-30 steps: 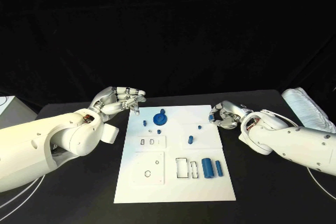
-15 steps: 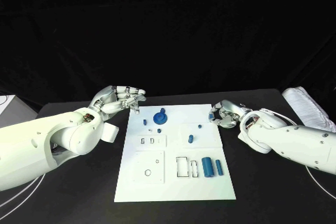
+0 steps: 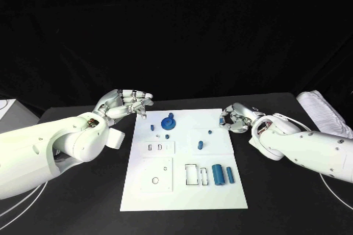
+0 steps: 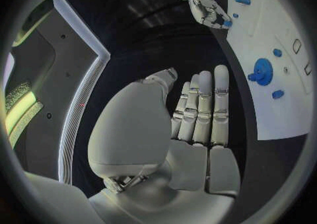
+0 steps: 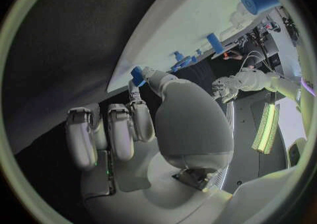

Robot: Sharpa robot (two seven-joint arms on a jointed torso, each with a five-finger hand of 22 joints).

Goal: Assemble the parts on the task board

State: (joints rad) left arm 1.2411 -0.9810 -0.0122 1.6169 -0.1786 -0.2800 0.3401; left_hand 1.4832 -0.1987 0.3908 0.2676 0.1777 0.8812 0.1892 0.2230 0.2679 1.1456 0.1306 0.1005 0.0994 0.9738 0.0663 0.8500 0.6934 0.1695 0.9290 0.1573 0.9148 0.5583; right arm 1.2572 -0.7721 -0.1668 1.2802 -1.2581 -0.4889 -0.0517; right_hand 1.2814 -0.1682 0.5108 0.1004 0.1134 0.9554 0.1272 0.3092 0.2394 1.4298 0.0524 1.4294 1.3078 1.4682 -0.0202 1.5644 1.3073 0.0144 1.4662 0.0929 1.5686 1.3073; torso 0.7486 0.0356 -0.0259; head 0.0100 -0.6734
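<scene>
Black table (image 3: 279, 194), right hand (image 3: 234, 120) (pinching part (image 3: 221, 122))

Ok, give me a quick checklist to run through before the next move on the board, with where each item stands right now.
1. Right hand has a part: ok. It pinches a small blue piece at the task board's right edge.
2. Left hand free: ok. Fingers held out nearly straight beside the board's far left corner; nothing visible in them.
3. Blue gear seated on the board: cannot tell.
4. Two blue cylinders still waiting: ok, lying side by side near the rectangular slot outline.
5. Target hole for the held piece: cannot tell.
</scene>
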